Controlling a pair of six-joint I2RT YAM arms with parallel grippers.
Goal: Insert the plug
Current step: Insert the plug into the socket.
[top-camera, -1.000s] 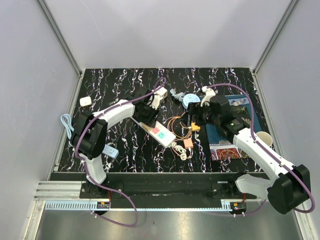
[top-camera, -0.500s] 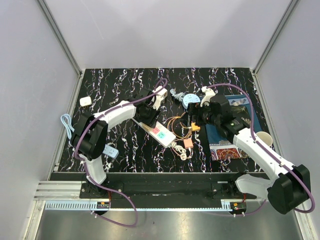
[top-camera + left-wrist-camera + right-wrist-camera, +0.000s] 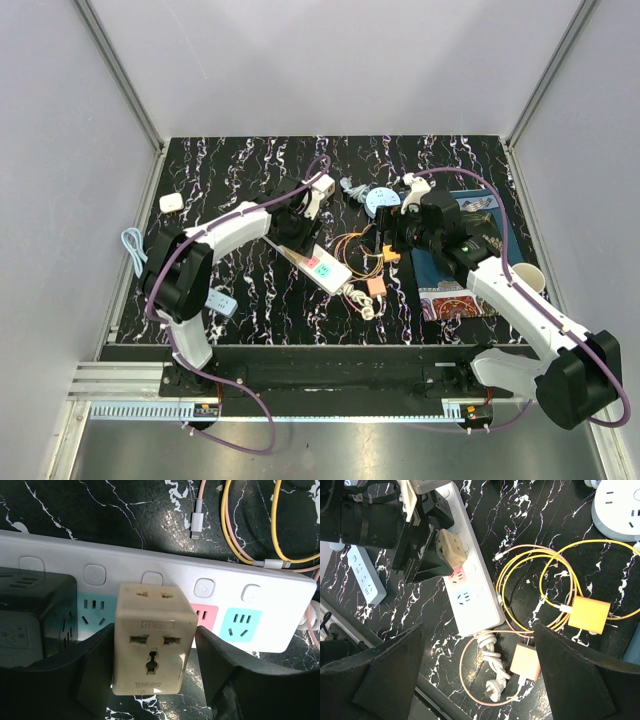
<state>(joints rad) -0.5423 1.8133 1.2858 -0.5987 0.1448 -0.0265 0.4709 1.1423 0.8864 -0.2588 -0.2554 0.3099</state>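
Top: we see left gripper (image 3: 292, 228) over far end of power strip (image 3: 318, 263), mid-table. Right gripper (image 3: 392, 240) hangs above cable tangle (image 3: 365, 255).
Left wrist: left gripper clamped on beige adapter (image 3: 152, 640) over strip's sockets. Black cube plug (image 3: 30, 615) crowds just beside it.
Right wrist: right gripper wide, empty. 2 chargers near strip: yellow charger (image 3: 590, 615), pink charger (image 3: 525, 661).
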